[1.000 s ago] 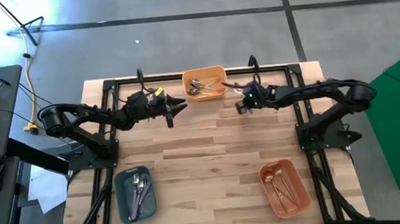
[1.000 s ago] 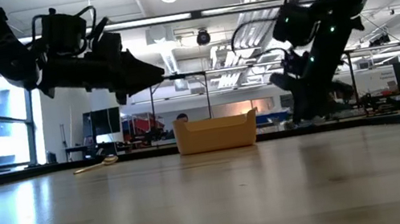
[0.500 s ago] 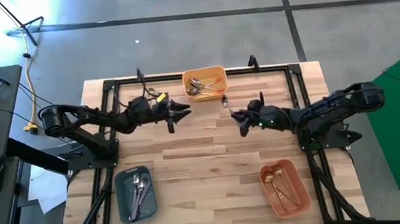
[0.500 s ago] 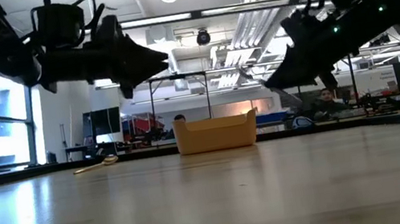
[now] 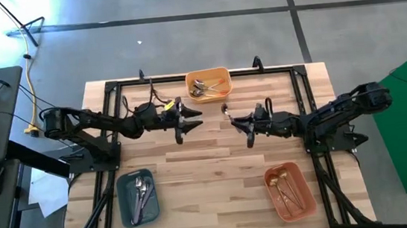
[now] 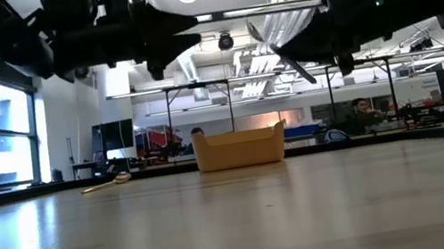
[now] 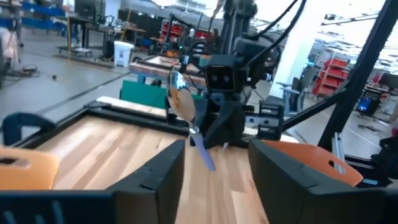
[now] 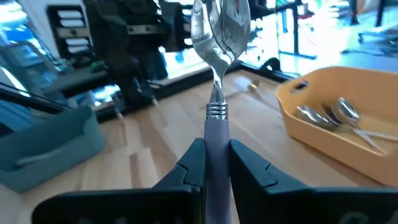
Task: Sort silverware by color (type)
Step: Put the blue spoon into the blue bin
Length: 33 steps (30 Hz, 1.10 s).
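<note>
The right gripper (image 5: 235,120) is pinching a lavender-handled spoon (image 8: 217,74) between its two closed fingers (image 8: 186,168), with the shiny bowl sticking out past the fingertips. The left gripper (image 5: 191,119) is facing it over the table (image 5: 215,158) with its fingers (image 7: 155,177) spread apart and holding nothing. The spoon is just in front of them.

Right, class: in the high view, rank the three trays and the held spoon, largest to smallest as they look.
1. Pink tray and teal tray: look alike, unranked.
2. Orange tray.
3. Spoon in the right gripper.
</note>
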Available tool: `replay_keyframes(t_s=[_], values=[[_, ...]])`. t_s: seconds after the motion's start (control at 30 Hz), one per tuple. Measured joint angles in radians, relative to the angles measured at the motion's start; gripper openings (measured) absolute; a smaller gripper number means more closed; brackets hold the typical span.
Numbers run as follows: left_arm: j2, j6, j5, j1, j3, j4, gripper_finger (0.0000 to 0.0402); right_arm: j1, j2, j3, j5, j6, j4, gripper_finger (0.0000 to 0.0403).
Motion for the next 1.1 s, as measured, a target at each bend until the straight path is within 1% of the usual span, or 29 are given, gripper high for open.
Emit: replay_keyframes(t_s=[0.13, 0.23, 0.3, 0.37, 0.47, 0.53, 0.63, 0.77, 1.0, 1.1], values=[[0.036, 0.007, 0.000, -0.018, 0.055, -0.043, 0.0201, 0.022, 0.000, 0.000, -0.026, -0.036, 0.071, 0.0032], [0.099, 0.013, 0.003, -0.025, 0.100, -0.038, 0.0210, 0.035, 0.000, 0.001, -0.028, -0.069, 0.105, 0.0032], [0.154, 0.027, 0.023, -0.032, 0.136, -0.025, 0.0211, 0.043, 0.000, 0.001, -0.028, -0.090, 0.120, 0.0032], [0.214, 0.034, 0.083, -0.036, 0.165, 0.034, 0.0211, 0.049, 0.000, 0.001, -0.028, -0.110, 0.134, 0.0032], [0.306, 0.014, 0.180, -0.038, 0.210, 0.183, 0.0211, 0.058, 0.000, 0.001, -0.039, -0.140, 0.154, 0.0032], [0.358, -0.024, 0.184, -0.038, 0.236, 0.258, 0.0211, 0.063, 0.000, 0.002, -0.045, -0.159, 0.168, 0.0032], [0.419, -0.083, 0.184, -0.032, 0.279, 0.323, 0.0211, 0.073, 0.000, 0.002, -0.052, -0.183, 0.179, 0.0032], [0.467, -0.119, 0.240, -0.033, 0.339, 0.368, 0.0211, 0.075, 0.000, 0.002, -0.059, -0.194, 0.183, 0.0032], [0.496, -0.121, 0.253, -0.037, 0.409, 0.372, 0.0211, 0.075, 0.000, 0.002, -0.077, -0.194, 0.190, 0.0032], [0.502, -0.129, 0.312, -0.037, 0.430, 0.369, 0.0211, 0.075, 0.000, 0.002, -0.080, -0.194, 0.190, 0.0032]])
